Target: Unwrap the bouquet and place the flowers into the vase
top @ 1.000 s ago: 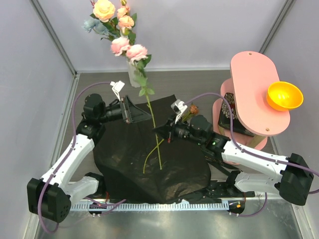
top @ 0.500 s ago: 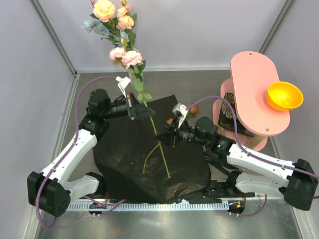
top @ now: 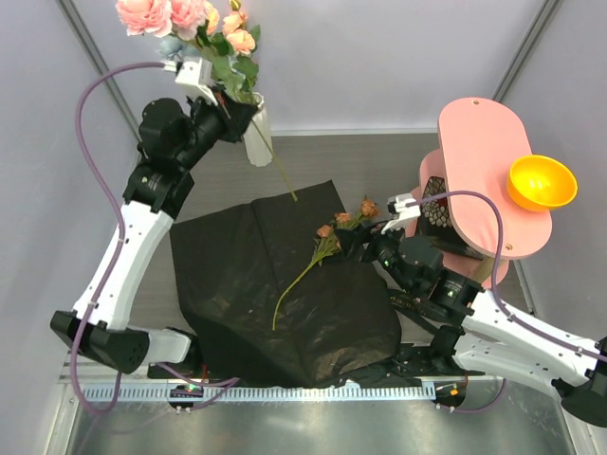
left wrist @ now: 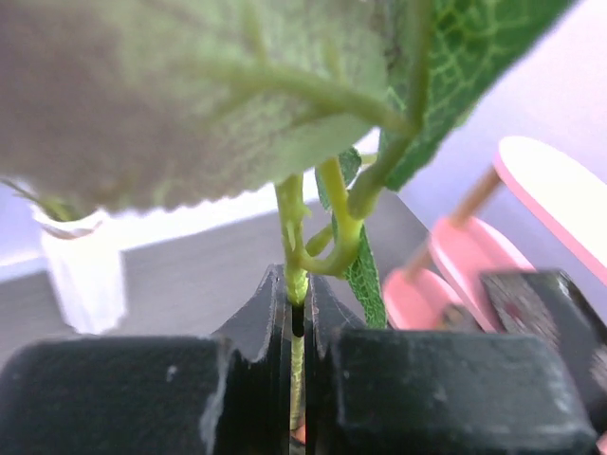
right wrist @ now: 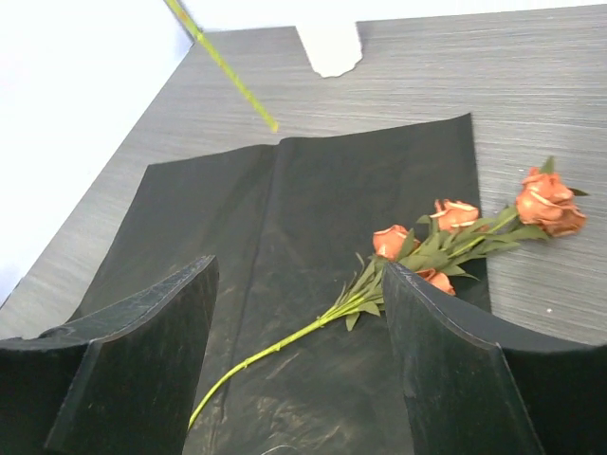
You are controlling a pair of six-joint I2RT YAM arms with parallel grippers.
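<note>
Left wrist view gives us the grip up close: the left gripper (left wrist: 297, 305) has its jaws pressed together on one thin green stem (left wrist: 292, 223), with leaves (left wrist: 190, 95) filling the upper frame and the white vase (left wrist: 81, 270) at the left edge; the top view cannot show that pinch.

Right wrist view shows the right gripper (right wrist: 299, 275) with its two fingers (right wrist: 142, 360) spread wide and nothing between them; beyond them one rust sprig (right wrist: 432, 248) lies on the black paper (right wrist: 266, 209), and we count four blooms on it; the free lower tip of the held stem hangs in the upper left of that frame, outside the vase, whose base shows at the top edge.

Top view alone shows us the head of the held stem: two pink blooms (top: 156, 13) at the upper left corner; peach and pale-blue blooms (top: 239, 40) sit beside them above the vase, whose mouth shows just right of the gripper, but we cannot count those surely; here only three rust blooms can be made out.

We count one vase, one sheet of paper spread flat at centre, one pink stand (top: 479, 142) at the right, one orange bowl (top: 542, 182) on it.
</note>
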